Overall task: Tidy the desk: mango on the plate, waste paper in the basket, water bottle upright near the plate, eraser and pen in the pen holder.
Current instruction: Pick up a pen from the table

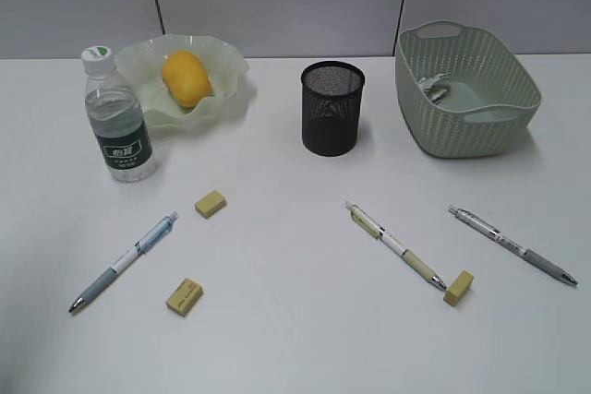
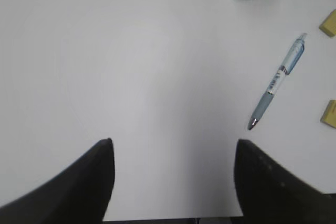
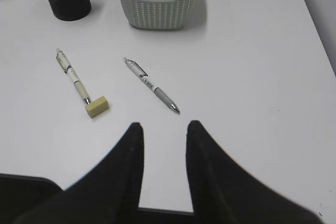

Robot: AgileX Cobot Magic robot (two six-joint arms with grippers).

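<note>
Pens and erasers still lying loose on the desk (image 1: 295, 339)

Mango (image 1: 186, 77) is sitting in the plate (image 1: 231, 62), at 10 o'clock from the pen holder (image 1: 332, 108). Both tools are hanging empty, left tool (image 2: 173, 182) apart, right tool (image 3: 164, 150) narrowly apart. Risk: eraser (image 3: 97, 106) touching the pen (image 3: 73, 77) could get nudged. Only the exterior view is showing the mango.

A matt, smooth finish is shown by the wide plain white surface (image 1: 295, 339), while the pale green translucent ruffled plastic plate (image 1: 226, 103) looks glossy and the smooth oval yellow-orange mango (image 1: 186, 78) carries a soft sheen. The small clear plastic water bottle (image 1: 117, 117) is wrapped in a dark green label and closed by a white cap. Black wire mesh forms the cylindrical pen holder (image 1: 332, 108), and matt sage-green plastic with a woven perforated pattern forms the basket (image 1: 466, 89).
</note>
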